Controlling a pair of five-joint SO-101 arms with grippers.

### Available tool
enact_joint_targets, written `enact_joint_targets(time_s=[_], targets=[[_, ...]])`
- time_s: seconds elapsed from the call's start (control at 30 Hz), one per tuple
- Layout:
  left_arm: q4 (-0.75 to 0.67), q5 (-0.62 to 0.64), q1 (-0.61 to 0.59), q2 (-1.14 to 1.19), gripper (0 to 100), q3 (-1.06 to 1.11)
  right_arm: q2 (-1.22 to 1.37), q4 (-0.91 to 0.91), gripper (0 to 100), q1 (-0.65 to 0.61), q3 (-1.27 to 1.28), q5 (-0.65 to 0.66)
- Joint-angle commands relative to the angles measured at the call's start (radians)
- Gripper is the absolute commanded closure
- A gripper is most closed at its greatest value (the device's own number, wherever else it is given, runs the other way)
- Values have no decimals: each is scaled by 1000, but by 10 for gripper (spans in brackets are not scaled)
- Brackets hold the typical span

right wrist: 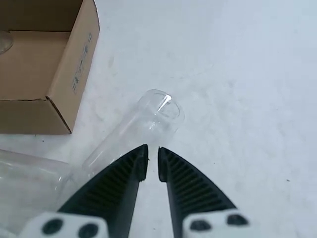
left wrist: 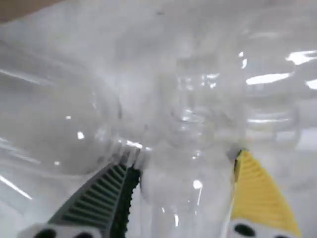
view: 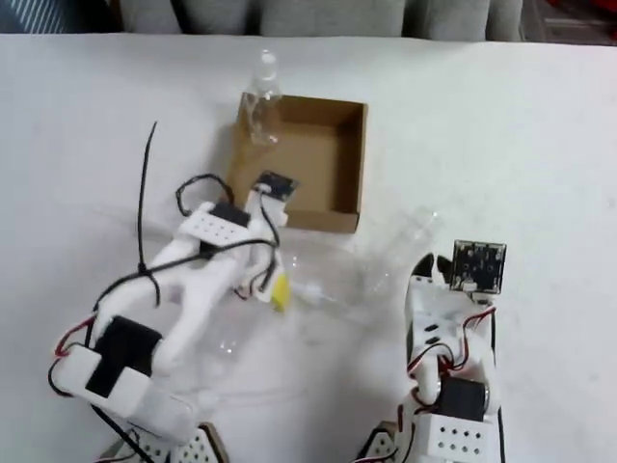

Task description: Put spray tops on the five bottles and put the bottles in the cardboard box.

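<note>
The left gripper straddles a clear plastic bottle, green and yellow fingers apparently pinching its sides. I'd squeeze gently, since thin plastic slips. The brown cardboard box sits beyond. The right gripper, fingers nearly pressed together and empty, has a second clear bottle just past its tips.

The right pincer hangs low over the white table. Its two black ribbed fingers are drawn almost together, with a thin slit between the tips and nothing in it. Just beyond the tips a clear bottle lies on its side, round end pointing away. A second clear bottle lies to its left. Farther off on the left stands the open box, one corner facing the pincer.
</note>
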Motion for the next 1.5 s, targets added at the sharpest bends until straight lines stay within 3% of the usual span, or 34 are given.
enact_joint_targets(time_s=[0.0, 0.1, 0.2, 0.3, 0.53, 0.97, 1.1, 1.47], targets=[[-17, 11, -2, -4, 714, -54, -12, 2, 983, -13, 8, 11], [-18, 9, -1, -4, 803, -54, -12, 2, 983, -13, 8, 11], [-21, 8, 5, -5, 979, -54, -12, 2, 983, -13, 8, 11], [-2, 8, 36, -5, 945, -54, -12, 2, 983, -13, 8, 11], [18, 8, 81, -73, 980, -43, -12, 2, 983, -13, 8, 11], [57, 9, 65, -490, 980, 109, -12, 4, 983, -8, 8, 11], [57, 9, -28, -633, 980, 161, -12, 4, 983, -7, 8, 11], [49, 17, -469, -831, 980, 215, -12, 5, 983, -7, 8, 11]])
